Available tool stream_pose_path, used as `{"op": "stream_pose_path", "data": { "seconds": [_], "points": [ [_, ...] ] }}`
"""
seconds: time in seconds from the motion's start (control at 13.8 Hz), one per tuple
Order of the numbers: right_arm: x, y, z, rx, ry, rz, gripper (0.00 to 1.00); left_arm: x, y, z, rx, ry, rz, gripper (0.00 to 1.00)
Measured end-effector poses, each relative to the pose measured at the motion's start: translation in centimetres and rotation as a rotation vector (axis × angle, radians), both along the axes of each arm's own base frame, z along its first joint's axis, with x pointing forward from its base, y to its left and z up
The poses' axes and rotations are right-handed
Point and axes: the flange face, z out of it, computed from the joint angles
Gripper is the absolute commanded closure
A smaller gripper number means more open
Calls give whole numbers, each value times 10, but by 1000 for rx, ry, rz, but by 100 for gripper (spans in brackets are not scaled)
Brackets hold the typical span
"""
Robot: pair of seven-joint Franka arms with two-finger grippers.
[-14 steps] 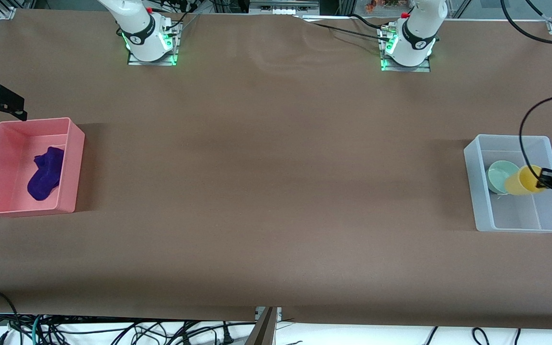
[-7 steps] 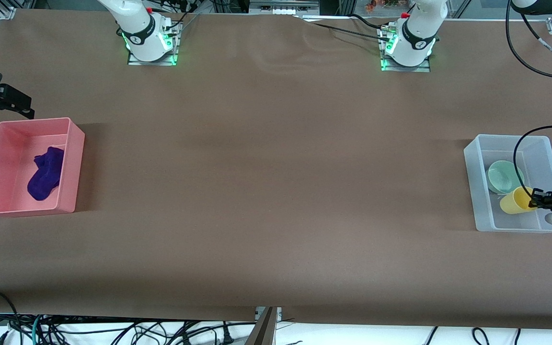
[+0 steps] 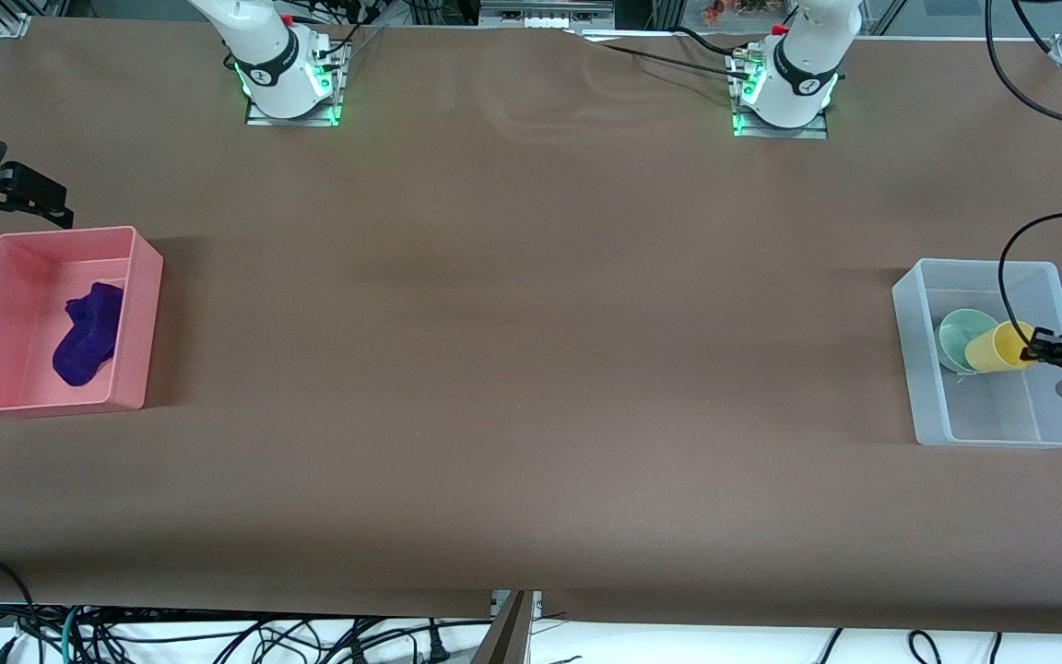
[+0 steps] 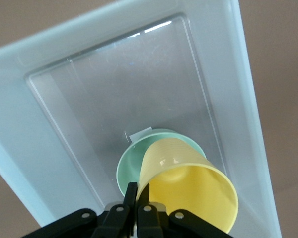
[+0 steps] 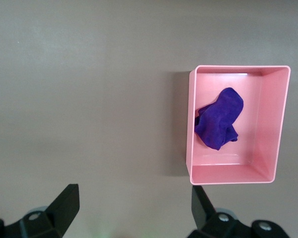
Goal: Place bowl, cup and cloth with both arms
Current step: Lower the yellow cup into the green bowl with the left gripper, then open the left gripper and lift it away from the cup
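Note:
The yellow cup (image 3: 997, 348) (image 4: 188, 188) hangs tilted on its side over the clear bin (image 3: 909, 369) (image 4: 20, 148). My left gripper (image 3: 1038, 350) (image 4: 137, 193) is shut on its rim. Under the cup, the pale green bowl (image 3: 960, 334) (image 4: 126, 168) rests on the bin's floor. The purple-blue cloth (image 3: 88, 334) (image 5: 219, 119) lies crumpled in the pink bin (image 3: 139, 314) (image 5: 228, 176) at the right arm's end of the table. My right gripper (image 3: 42, 205) (image 5: 134, 198) hovers open and holds nothing, over the table beside the pink bin's edge.
The brown table cover stretches between the two bins. A black cable (image 3: 1006, 267) loops over the clear bin. Both arm bases (image 3: 291, 83) (image 3: 784, 92) stand at the table's back edge.
The left gripper carried the cup lower in the front view half a second ago, then brought it back over the bowl. The right gripper drifted slightly toward the pink bin.

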Motion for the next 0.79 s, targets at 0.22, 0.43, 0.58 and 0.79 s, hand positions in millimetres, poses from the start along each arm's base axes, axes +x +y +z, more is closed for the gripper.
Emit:
{"op": "stream_pose_path", "data": {
  "seconds": [0.22, 0.43, 0.58, 0.79],
  "points": [
    [0, 0, 0, 0, -1, 0, 0, -22, 5, -26, 10, -53, 6, 56],
    [0, 0, 0, 0, -1, 0, 0, -31, 7, -40, 5, -55, 9, 0],
    [0, 0, 0, 0, -1, 0, 0, -31, 4, -31, 2, -41, 7, 0],
    [0, 0, 0, 0, -1, 0, 0, -23, -21, 24, 0, -31, -25, 0]
  ]
}}
